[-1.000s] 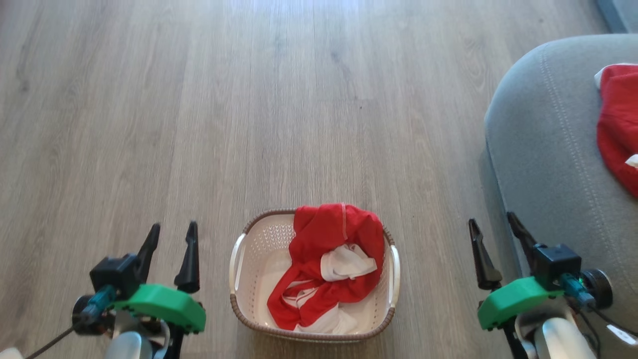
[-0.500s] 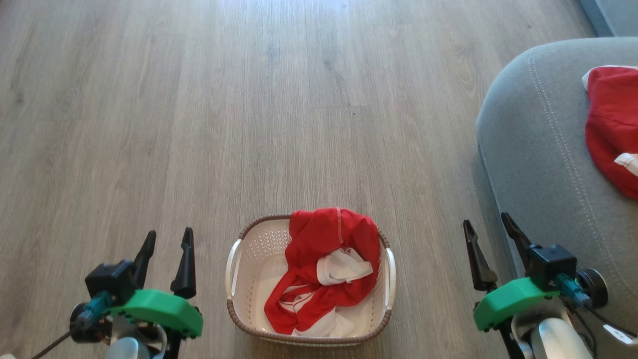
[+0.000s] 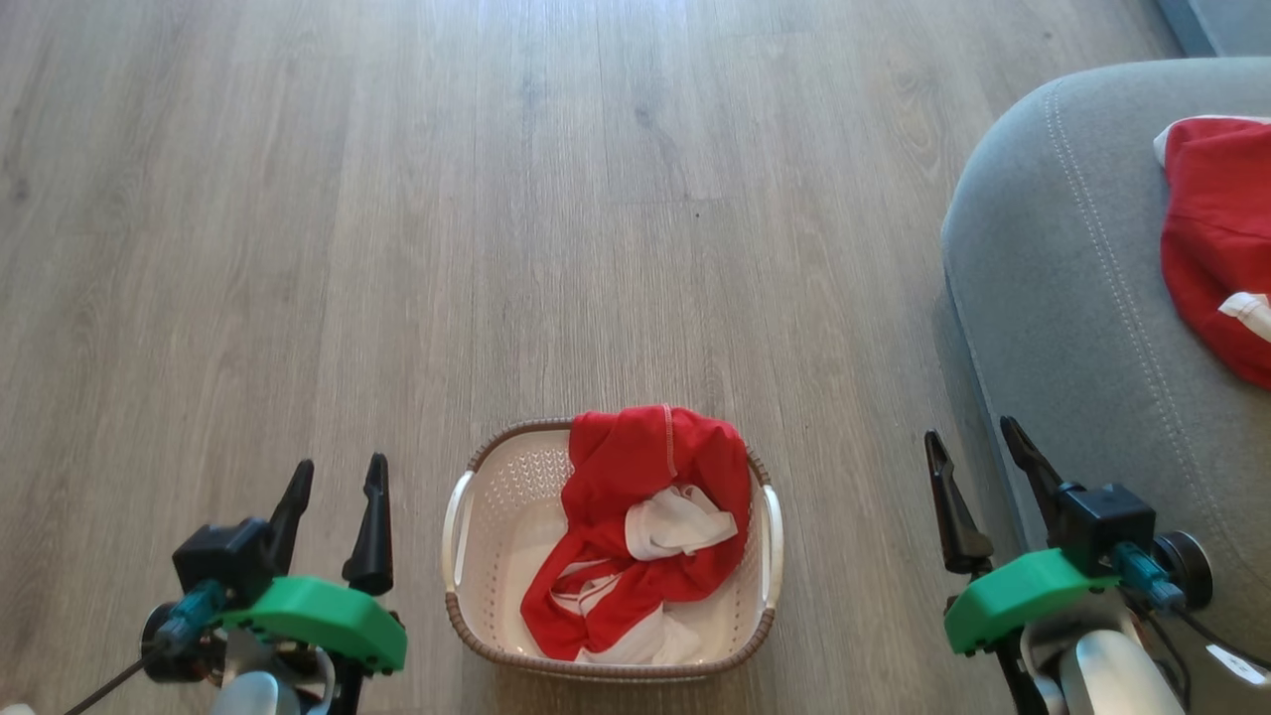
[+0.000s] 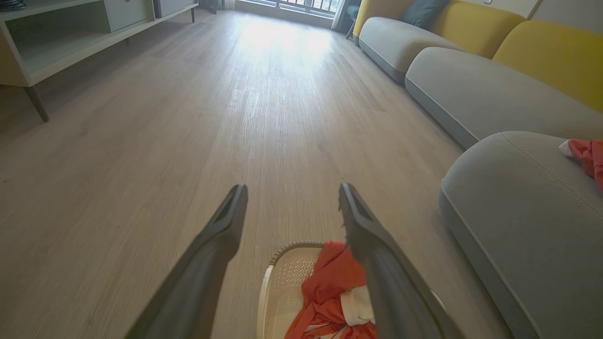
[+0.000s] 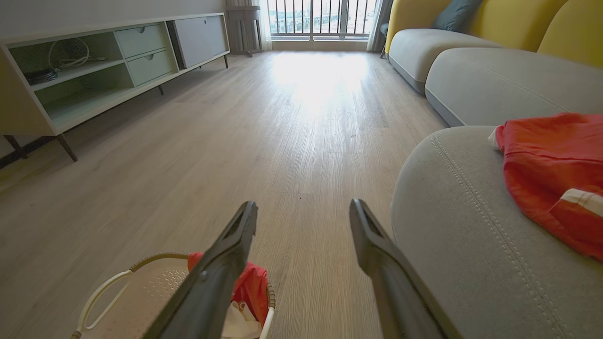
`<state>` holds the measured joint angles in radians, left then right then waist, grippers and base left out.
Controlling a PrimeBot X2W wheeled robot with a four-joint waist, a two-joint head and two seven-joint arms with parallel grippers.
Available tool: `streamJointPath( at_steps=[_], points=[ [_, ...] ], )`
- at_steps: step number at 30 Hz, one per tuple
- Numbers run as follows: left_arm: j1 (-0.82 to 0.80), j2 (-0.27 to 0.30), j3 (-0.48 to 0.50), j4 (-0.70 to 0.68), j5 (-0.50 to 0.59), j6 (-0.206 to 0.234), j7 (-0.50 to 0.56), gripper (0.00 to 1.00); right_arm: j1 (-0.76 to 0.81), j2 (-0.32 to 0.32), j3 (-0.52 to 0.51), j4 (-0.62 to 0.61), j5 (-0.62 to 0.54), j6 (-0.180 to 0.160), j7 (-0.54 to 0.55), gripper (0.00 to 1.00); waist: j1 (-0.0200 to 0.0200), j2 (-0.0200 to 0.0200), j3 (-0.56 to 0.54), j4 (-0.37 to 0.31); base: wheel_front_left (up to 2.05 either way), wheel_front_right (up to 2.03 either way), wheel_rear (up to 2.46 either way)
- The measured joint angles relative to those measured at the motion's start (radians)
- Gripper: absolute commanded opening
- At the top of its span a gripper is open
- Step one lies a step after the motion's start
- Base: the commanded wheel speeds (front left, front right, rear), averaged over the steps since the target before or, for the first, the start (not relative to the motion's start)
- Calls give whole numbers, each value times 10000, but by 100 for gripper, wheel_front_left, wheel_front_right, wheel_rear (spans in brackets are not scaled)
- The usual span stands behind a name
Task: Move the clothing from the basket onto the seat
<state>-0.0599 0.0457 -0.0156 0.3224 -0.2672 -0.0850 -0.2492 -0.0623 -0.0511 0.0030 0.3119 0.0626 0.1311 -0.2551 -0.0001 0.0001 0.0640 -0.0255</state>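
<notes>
Clothing (image 3: 635, 516) in basket (image 3: 501, 492) on wood floor (image 3: 397, 199); grey seat (image 3: 1072, 348) right.

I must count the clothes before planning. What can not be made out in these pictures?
- Head view: the garment on the seat is cut off by the right edge; its full size is unknown.
- Head view: the red clothing covers part of the basket floor; how many pieces lie there cannot be told.
- Left wrist view: the bottom edge cuts the basket.
</notes>
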Motion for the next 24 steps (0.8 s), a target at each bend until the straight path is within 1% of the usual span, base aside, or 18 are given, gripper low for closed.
streamJointPath(
  at_steps=[14, 21, 24],
  points=[
    [-63, -2, -31, -8, 6, 0, 0, 100, -75, 0, -29, -186, 186, 0, 0, 100, 0, 0, 468, -130, 0, 0, 0],
    [-488, -6, -40, -65, 150, -23, 0, 100, -364, 0, -198, -362, 295, 0, 0, 100, 0, 0, 1165, -245, 0, 0, 0],
    [-837, -10, -86, -82, 322, -132, 0, 100, -749, 0, -217, -523, 336, -2, 0, 100, 1, 0, 1659, -293, 0, 0, 0]
  ],
)
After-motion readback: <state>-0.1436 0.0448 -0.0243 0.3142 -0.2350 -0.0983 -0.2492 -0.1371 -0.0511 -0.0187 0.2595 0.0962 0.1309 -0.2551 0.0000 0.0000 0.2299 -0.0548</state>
